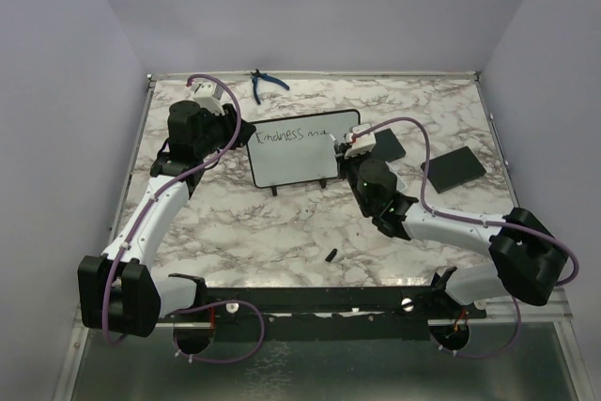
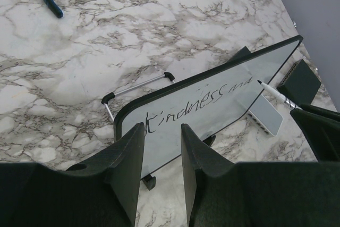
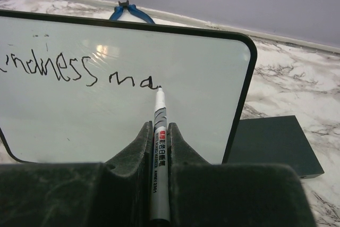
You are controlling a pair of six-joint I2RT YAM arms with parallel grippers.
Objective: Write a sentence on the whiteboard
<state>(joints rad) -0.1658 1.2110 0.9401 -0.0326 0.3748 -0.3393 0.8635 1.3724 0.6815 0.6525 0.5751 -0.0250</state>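
Marble-patterned table (image 1: 282, 223) carried the whiteboard (image 1: 305, 147), which stood tilted on its small feet toward the far side, between the two arms. We judged it light, thin and stiff, so pen pressure could tip it back or skate it on the smooth top. The best hold is the black frame at the left edge, clear of the writing.

The left end effector (image 2: 162, 152) stood part open near the board's upper left corner; whether it pinched anything we could not tell. The right end effector (image 3: 159, 128) was closed on the marker (image 3: 159, 152), whose tip touched the board just after "ma" of the sentence (image 3: 79, 73).

Two black pads (image 1: 454, 168) lay right of the board and a pale block (image 2: 265, 115) lay just beside its right end. Blue pliers (image 1: 266, 84) lay behind the board. A small black cap (image 1: 331, 254) lay nearer us. None blocked the unwritten area.
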